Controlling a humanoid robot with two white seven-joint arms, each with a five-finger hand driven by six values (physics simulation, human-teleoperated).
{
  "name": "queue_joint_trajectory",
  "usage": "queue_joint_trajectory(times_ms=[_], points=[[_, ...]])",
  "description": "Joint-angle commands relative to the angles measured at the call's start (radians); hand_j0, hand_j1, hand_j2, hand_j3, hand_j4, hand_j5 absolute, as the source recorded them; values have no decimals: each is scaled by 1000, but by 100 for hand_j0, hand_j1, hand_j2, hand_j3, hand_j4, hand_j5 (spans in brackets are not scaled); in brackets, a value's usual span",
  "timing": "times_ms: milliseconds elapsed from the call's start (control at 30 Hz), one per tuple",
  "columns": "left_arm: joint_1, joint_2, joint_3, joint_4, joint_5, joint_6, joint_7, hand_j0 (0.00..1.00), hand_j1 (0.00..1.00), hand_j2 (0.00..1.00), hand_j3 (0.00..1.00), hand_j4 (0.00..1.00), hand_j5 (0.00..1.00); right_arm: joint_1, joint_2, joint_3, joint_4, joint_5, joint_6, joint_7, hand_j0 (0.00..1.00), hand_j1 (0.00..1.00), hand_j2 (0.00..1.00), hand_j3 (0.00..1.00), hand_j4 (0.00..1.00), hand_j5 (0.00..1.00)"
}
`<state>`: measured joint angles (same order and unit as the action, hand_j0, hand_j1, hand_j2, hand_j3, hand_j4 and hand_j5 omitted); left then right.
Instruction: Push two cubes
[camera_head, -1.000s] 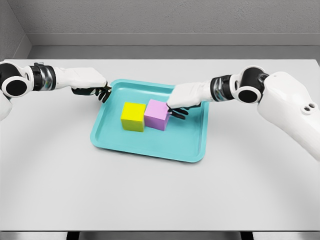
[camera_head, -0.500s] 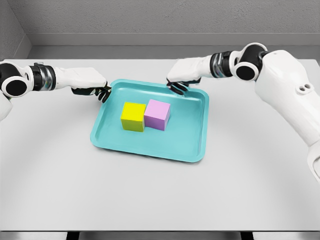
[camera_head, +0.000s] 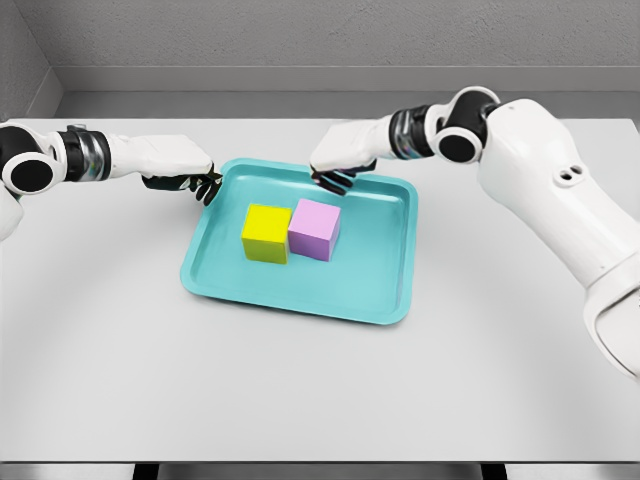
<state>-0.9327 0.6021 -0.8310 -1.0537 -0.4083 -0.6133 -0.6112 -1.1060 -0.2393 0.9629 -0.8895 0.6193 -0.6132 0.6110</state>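
- The yellow cube (camera_head: 266, 233) and the pink cube (camera_head: 314, 229) are sitting inside the teal tray (camera_head: 385, 285), side by side and touching, a little toward the tray's far-left part; the yellow one is lying nearer the tray's left wall.
- The right hand (camera_head: 337, 160) is hovering over the tray's far rim, behind the pink cube and apart from it; its dark fingertips (camera_head: 330, 181) are curling downward and gripping nothing.
- The left hand (camera_head: 180, 165) is resting at the tray's far-left corner, fingers bent down against or just beside the rim; I cannot tell whether it is actually pressing the tray, and it is holding no cube.
- Both cubes are looking rigid and flat-faced, and I am judging them light, so a modest shove should be sliding them over the tray floor rather than deforming anything.
- The tray floor is appearing smooth and glossy, so the cubes are likely gliding easily and possibly overshooting toward a wall.
- The best contact is looking like the middle of a vertical face, kept low; pushing near a top edge or a corner is risking tipping or spinning the block.
- Since the pair is touching, pressing one cube's outer face toward the other is probably moving both together.
- The tray itself may be shifting on the white table (camera_head: 300, 400) if the push is strong.
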Motion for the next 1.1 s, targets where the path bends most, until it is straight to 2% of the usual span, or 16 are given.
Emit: queue_joint_trajectory(times_ms=[0,833,1000,1067], points=[[0,2,3,0,5,2,0,28,28,28,28,28,28,-3,14,7,18,30,2,0,4,4,4,4,4,4],[0,4,4,1,5,2,0,28,28,28,28,28,28,-5,43,99,-8,36,2,0,4,4,4,4,4,4],[0,2,4,1,5,2,0,28,28,28,28,28,28,-28,43,89,3,40,2,0,4,4,4,4,4,4],[0,2,4,1,5,2,0,28,28,28,28,28,28,-31,49,89,29,42,2,0,4,4,4,4,4,4]])
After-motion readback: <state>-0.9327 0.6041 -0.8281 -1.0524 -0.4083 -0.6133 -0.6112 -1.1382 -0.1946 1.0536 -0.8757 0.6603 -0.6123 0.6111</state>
